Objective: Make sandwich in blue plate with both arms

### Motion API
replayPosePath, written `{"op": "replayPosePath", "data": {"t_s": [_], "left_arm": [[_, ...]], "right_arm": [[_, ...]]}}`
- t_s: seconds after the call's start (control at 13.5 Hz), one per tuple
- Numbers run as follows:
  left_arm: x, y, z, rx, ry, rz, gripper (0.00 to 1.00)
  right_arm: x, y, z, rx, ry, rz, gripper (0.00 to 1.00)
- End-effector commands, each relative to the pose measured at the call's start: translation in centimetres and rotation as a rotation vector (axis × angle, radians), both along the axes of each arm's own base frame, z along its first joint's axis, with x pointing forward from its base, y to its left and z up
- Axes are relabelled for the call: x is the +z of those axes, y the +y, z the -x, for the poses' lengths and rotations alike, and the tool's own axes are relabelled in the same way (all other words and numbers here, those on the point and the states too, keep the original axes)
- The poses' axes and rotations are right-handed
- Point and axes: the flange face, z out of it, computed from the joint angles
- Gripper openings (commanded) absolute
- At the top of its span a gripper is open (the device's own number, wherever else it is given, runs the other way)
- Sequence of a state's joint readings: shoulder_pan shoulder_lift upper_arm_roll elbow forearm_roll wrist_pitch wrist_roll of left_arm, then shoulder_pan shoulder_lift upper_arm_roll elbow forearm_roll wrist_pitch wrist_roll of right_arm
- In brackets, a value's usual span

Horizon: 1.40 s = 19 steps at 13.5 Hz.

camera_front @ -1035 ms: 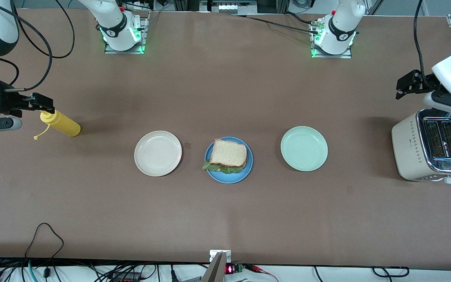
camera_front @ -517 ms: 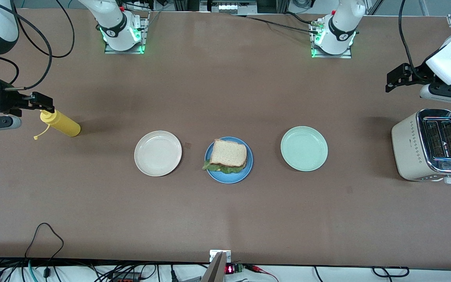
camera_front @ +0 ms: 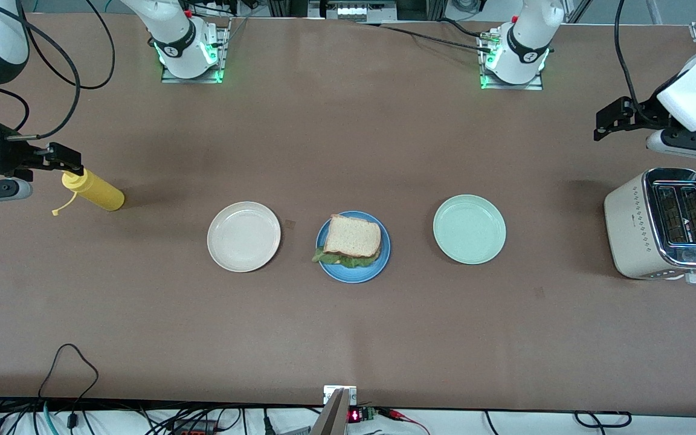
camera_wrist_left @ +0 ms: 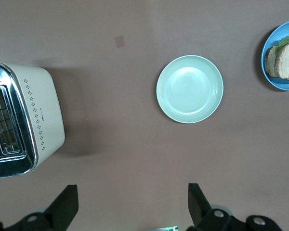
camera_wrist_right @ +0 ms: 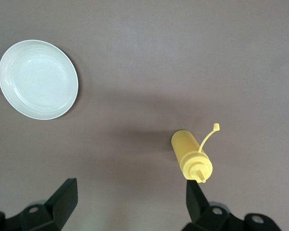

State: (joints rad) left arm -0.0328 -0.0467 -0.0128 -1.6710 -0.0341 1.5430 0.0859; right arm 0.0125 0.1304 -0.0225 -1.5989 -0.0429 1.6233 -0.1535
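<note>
Blue plate [camera_front: 354,269] sits mid-table w/ the sandwich [camera_front: 351,240] on it, top slice over lettuce, btwn the cream plate [camera_front: 243,236] and the mint plate [camera_front: 469,229]. Left gripper [camera_wrist_left: 130,211] is up over bare table at the left arm's end, near the toaster [camera_front: 662,223], fingers spread wide, holding nothing. Right gripper [camera_wrist_right: 130,207] is over the table at the right arm's end, above the yellow bottle [camera_front: 91,190], also spread, empty.

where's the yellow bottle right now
The yellow bottle stands upright at the right arm's end of the table, beside the cream plate, under the right gripper.
</note>
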Motion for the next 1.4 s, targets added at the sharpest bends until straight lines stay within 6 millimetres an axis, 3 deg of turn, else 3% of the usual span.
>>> {"op": "replayPosePath", "data": {"t_s": [0.0,0.37,1.33], "left_arm": [[0.45,-0.06,-0.01,0.008,0.007,0.010,1.00],[0.36,0.11,-0.88,0.005,0.006,0.007,1.00],[0.28,0.11,-0.92,0.007,0.008,0.007,1.00]], "right_arm": [[0.53,0.18,0.53,-0.012,-0.016,-0.006,1.00],[0.34,0.10,0.33,-0.013,-0.016,-0.006,1.00],[0.25,-0.26,0.31,-0.020,-0.015,-0.005,1.00]]}}
